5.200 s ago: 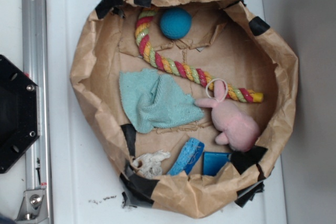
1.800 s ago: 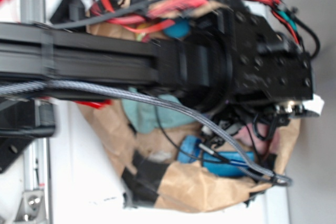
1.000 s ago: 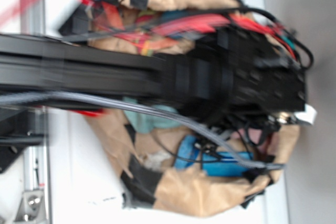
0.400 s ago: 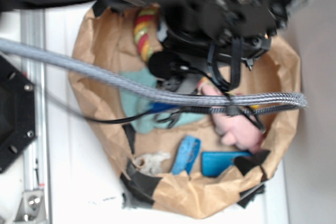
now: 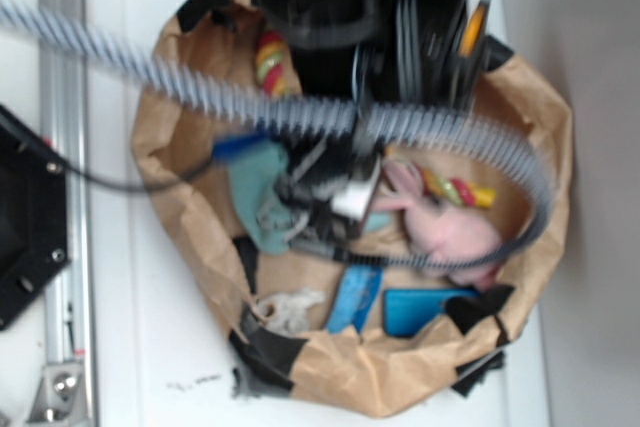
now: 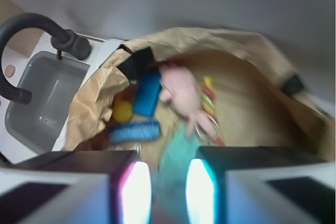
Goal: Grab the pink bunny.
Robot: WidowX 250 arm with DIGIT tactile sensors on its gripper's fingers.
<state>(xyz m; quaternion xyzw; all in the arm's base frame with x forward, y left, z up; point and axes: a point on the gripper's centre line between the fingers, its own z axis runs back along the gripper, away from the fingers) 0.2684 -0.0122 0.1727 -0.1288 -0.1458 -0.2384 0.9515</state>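
The pink bunny (image 5: 447, 230) lies in the right half of the brown paper bag (image 5: 350, 382), its ears pointing left toward the rope (image 5: 456, 191). In the wrist view the pink bunny (image 6: 180, 88) sits ahead of and well below my gripper (image 6: 168, 192). The gripper is open, with nothing between its bright pads (image 6: 135, 192); only the teal cloth (image 6: 176, 153) shows through the gap. My blurred arm (image 5: 350, 7) hangs over the top of the bag, and a braided cable (image 5: 230, 97) sweeps across it.
The bag also holds a teal cloth (image 5: 255, 187), a blue brush (image 5: 354, 297), a blue block (image 5: 413, 310) and an off-white rag (image 5: 286, 309). A yellow ball (image 6: 123, 111) lies by the bag wall. A grey sink (image 6: 39, 103) with a black faucet (image 6: 31, 27) lies in front of the bag.
The arm has swung from across the bag up toward its top edge, uncovering the bunny. The bunny lies where it was at the start.
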